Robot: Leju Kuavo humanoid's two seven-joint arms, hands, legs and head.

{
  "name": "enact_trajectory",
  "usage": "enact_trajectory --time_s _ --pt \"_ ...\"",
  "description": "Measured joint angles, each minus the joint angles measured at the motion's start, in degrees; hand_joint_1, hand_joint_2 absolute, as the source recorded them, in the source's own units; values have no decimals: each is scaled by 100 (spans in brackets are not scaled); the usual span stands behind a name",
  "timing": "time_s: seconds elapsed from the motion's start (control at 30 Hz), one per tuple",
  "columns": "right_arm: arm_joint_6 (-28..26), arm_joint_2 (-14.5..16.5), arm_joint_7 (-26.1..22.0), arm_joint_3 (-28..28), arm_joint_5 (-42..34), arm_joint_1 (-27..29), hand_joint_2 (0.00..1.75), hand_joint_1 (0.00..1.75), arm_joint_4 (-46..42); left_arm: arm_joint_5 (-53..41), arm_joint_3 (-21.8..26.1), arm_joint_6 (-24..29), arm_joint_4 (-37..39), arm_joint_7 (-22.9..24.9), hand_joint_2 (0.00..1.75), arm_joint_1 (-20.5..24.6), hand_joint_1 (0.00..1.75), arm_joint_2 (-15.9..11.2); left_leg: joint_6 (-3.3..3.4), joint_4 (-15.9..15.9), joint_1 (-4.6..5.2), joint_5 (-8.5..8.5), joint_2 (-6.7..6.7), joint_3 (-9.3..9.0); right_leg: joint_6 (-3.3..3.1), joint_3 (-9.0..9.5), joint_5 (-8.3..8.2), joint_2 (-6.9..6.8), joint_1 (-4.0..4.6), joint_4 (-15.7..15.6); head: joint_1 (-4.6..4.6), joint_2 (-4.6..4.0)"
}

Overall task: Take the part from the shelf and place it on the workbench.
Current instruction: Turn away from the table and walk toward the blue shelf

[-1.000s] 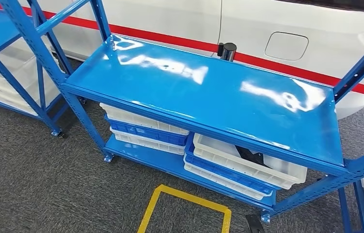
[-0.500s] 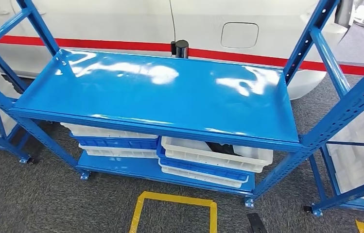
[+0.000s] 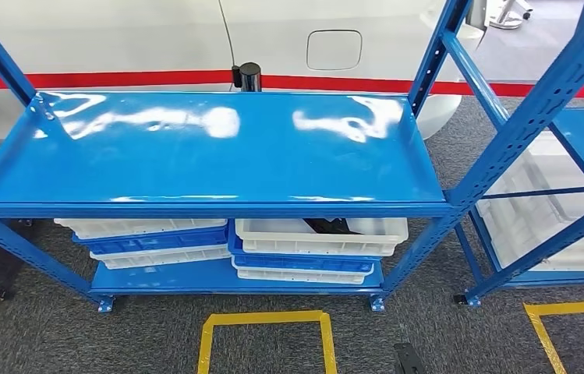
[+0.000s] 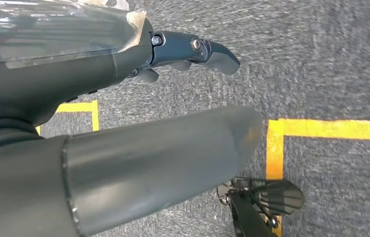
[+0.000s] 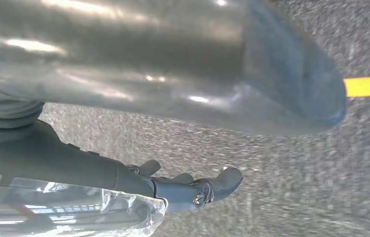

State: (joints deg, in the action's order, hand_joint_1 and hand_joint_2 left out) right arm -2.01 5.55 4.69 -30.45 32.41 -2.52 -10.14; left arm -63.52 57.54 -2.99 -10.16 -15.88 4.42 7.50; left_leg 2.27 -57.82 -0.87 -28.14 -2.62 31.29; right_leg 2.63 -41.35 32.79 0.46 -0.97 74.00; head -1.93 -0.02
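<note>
A blue metal shelf (image 3: 195, 156) stands square in front of me in the head view, its top board bare and glossy. On its bottom level sit stacked white and blue bins. A dark part (image 3: 326, 226) lies in the top white bin (image 3: 320, 238) on the right side, mostly hidden under the top board. My left hand (image 4: 123, 64) hangs over the grey carpet with fingers stretched out and apart from the thumb, holding nothing. My right hand (image 5: 74, 163) hangs the same way, fingers apart from the thumb and nothing in it.
A white car body with a red stripe (image 3: 117, 79) stands close behind the shelf, and a black post (image 3: 249, 76) rises at the shelf's back edge. Another blue rack with white bins (image 3: 538, 210) stands to the right. Yellow tape squares (image 3: 265, 319) mark the carpet.
The whole picture has swung: the camera has turned, so the shelf now faces me squarely and the rack on the right has come into view. Nothing on the shelf has moved.
</note>
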Motion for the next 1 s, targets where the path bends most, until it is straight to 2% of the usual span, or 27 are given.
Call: enact_trajectory --time_s 0.03,0.07,0.13,0.17,0.23,0.3,0.33,0.4,0.43,0.47,0.5,0.53,0.6,0.63,0.67,0.77,0.87,1.0 --pt "-1 -3 0 0 4 5 0 0 0 0 -1 5 0 1 0 2 0 5 -11 0 -3 -11 -66 -13 50 172 -133 -49 -1 -324 -1 1" --pt "-1 -7 0 0 10 1 0 0 0 -1 -1 15 0 1 0 4 0 9 -31 -1 -1 -26 -118 -32 88 416 -288 -134 -1 -778 -2 1" --pt "-1 -10 -7 0 33 -12 0 0 -1 -5 -1 54 0 7 0 8 0 12 -98 -7 31 -71 -200 -47 82 809 -520 -282 14 -1464 5 0" --pt "-2 -9 -12 0 47 -8 0 0 -1 -10 -1 89 0 13 0 17 0 11 -130 -7 48 -89 -224 -57 48 888 -562 -307 23 -1591 11 -1" --pt "-14 -9 -23 0 86 14 0 0 0 -27 -2 178 0 32 0 45 0 14 -184 9 50 -103 -267 -91 -27 898 -581 -259 28 -1606 20 -1" --pt "-31 -7 -31 -1 121 23 0 0 -1 -52 -3 251 0 56 0 62 0 17 -249 -107 22 -206 -124 -59 -96 907 -593 -210 -16 -1626 24 -1" --pt "-37 -7 -36 -1 131 18 0 0 -1 -65 -3 269 0 65 0 59 0 19 -277 -326 11 -351 2 40 -136 913 -601 -187 -41 -1636 26 -1" --pt "-45 -5 -43 -2 138 5 0 0 -1 -78 -5 293 0 73 0 45 0 24 -306 -1067 2 -737 215 402 -194 912 -600 -149 -42 -1637 29 -1" --pt "-46 -4 -45 -2 140 1 0 0 0 -84 -5 314 0 77 0 36 0 26 -312 -1432 2 -873 247 596 -211 912 -600 -125 -32 -1637 29 -1" --pt "-47 -2 -45 -2 143 0 0 0 0 -90 -5 339 0 79 0 27 0 26 -313 -1641 1 -901 257 723 -218 913 -600 -97 -24 -1635 29 -1" --pt "-48 -2 -45 -2 146 1 0 0 0 -96 -4 365 0 81 0 20 0 25 -308 -1633 0 -811 260 748 -219 918 -599 -66 -19 -1634 29 -1" --pt "-48 -1 -45 -2 149 0 0 0 0 -101 -4 387 0 81 0 17 0 24 -298 -1389 -4 -616 260 656 -218 928 -598 -35 -17 -1632 29 -1" --pt "-49 1 -45 -2 152 -4 0 0 -1 -105 -4 410 0 80 0 19 0 21 -268 -590 -12 -196 280 297 -200 942 -588 14 2 -1619 28 0" --pt "-50 2 -45 -2 153 -6 0 0 -1 -107 -4 415 0 79 0 22 0 21 -249 -281 -12 -74 291 158 -181 942 -580 32 22 -1613 25 0" --pt "-51 -1 -45 -2 153 -6 0 0 -1 -108 -5 418 0 78 0 24 0 25 -236 -109 -11 -21 300 86 -169 931 -564 42 50 -1601 23 0" --pt "-52 -11 -45 -1 162 -1 0 0 -1 -111 -5 421 0 71 0 25 0 40 -213 -45 24 -4 292 68 -165 893 -543 52 93 -1599 19 -1" --pt "-52 -5 -45 0 183 -3 0 0 0 -111 -3 423 0 65 0 26 0 31 -160 -49 80 -10 292 67 -132 905 -558 53 65 -1615 20 -1" --pt "-52 -6 -50 0 224 -2 0 0 0 -111 -5 465 0 82 0 26 0 29 -107 -71 122 -15 292 86 -42 939 -592 53 23 -1652 19 -1"
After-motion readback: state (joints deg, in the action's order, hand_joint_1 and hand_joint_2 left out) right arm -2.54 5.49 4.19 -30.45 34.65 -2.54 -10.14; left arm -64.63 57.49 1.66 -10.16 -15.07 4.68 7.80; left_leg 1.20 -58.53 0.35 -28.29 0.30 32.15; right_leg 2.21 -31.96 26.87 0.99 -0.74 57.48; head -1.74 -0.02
